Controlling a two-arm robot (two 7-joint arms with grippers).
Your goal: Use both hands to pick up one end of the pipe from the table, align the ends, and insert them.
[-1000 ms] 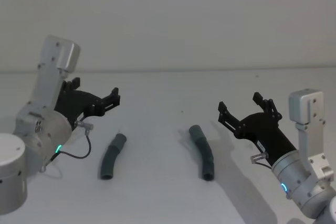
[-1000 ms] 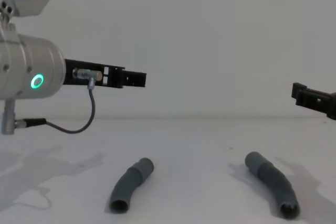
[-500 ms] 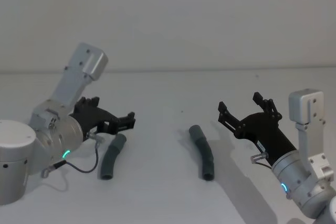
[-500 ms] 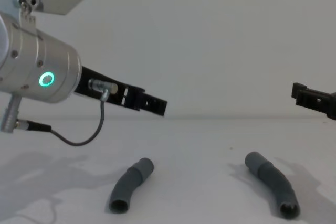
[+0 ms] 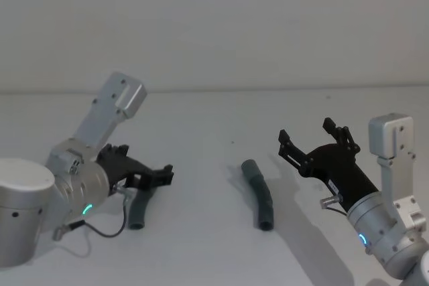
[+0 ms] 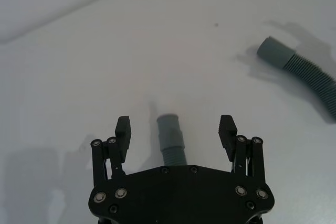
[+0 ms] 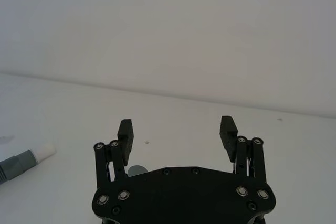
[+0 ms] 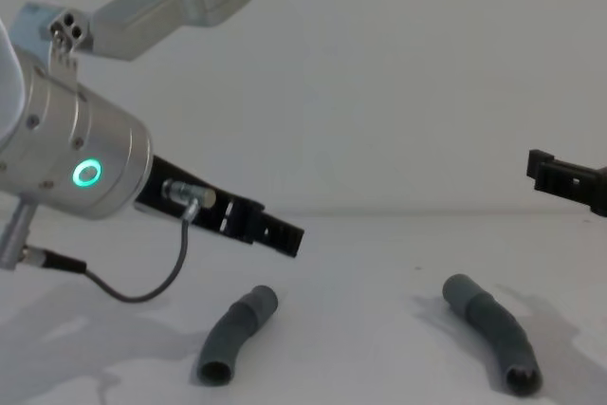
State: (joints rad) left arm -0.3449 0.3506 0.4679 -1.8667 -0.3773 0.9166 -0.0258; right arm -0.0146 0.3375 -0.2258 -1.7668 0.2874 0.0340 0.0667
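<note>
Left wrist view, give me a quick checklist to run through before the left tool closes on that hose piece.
1. Left tool open: ok, fingers spread wide.
2. Left hose piece centred between those fingers: ok, its cuff lies midway.
3. Left tool down at the piece: not ok, the chest view shows it above the piece, apart.
4. Right tool open: ok.
5. Right tool at the right hose piece: not ok, it hangs raised, off to the side.
6. Both pieces lying on the table: ok.
</note>
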